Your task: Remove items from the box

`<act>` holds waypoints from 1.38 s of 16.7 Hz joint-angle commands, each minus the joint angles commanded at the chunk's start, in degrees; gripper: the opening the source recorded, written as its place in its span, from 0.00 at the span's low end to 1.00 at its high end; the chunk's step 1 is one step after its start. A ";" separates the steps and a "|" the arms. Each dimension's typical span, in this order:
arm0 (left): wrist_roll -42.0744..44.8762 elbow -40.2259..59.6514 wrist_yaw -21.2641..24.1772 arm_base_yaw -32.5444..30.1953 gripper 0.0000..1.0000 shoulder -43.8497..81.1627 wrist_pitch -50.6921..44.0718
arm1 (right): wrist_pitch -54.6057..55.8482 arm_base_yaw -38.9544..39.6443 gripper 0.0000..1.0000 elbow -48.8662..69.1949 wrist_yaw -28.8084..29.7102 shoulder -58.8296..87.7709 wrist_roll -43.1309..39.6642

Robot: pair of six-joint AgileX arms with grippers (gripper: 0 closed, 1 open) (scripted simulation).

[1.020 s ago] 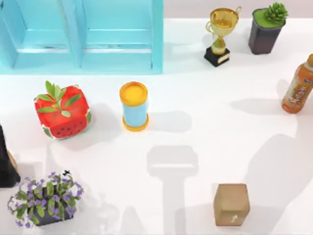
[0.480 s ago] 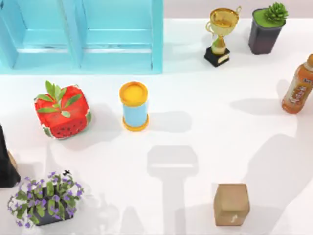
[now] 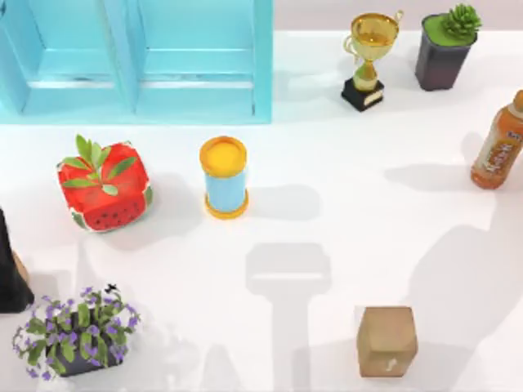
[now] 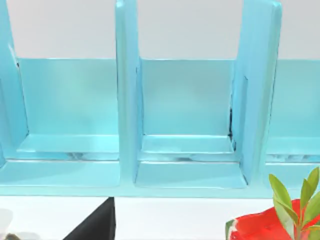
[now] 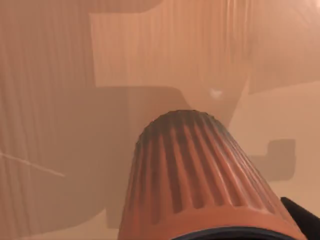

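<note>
No legible text anywhere: small white mark, shape unclear, on the tan block [image 3: 386,340] well in front of the blue cylinder [image 3: 224,177]; unreadable label print on the orange bottle [image 3: 498,145] far to its right.

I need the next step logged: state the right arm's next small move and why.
Probably carry the ribbed cup toward bare table beside the tan block and set it down: the cup lies close under the right wrist camera, whether gripped I cannot tell, and the block already stands on the table.
</note>
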 joint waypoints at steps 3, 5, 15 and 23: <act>0.00 0.00 0.00 0.00 1.00 0.00 0.00 | -4.31 -2.25 0.00 6.64 -3.26 -1.94 -0.70; 0.00 0.00 0.00 0.00 1.00 0.00 0.00 | -8.36 -3.56 0.00 12.15 -4.88 -3.12 -1.02; 0.00 0.00 0.00 0.00 1.00 0.00 0.00 | -26.69 0.09 0.00 25.36 0.83 -1.08 0.00; 0.00 0.00 0.00 0.00 1.00 0.00 0.00 | -26.65 2.35 0.00 24.69 1.33 -0.33 2.05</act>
